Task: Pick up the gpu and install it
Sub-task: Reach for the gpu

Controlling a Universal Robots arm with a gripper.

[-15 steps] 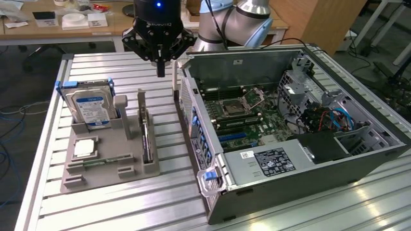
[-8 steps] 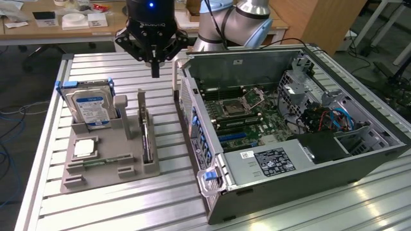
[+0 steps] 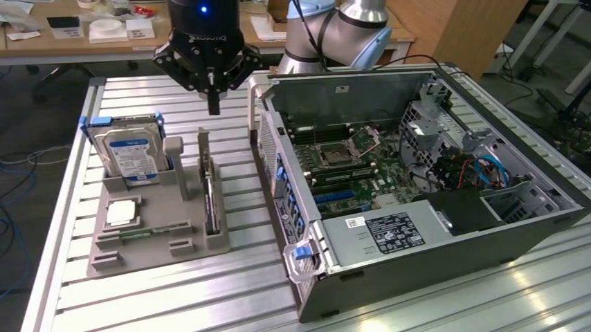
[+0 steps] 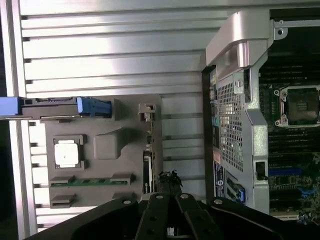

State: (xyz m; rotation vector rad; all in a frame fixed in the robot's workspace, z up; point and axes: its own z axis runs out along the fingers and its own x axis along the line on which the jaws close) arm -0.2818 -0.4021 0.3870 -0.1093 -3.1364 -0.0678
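Observation:
The gpu is a thin dark card standing on its edge in a slot of the grey holder on the slatted table. My gripper hangs above the table just to the right of the card, its fingers shut together with nothing between them. In the wrist view the gpu appears edge-on at the holder's side, right beside my shut gripper. To the exterior view's right the open computer case lies on its side with its motherboard showing.
A silver hard drive with a blue-white label stands in the holder's far corner. A square processor chip and a green memory stick lie in the holder. The case's rear panel is close beside the holder. A cluttered desk stands behind.

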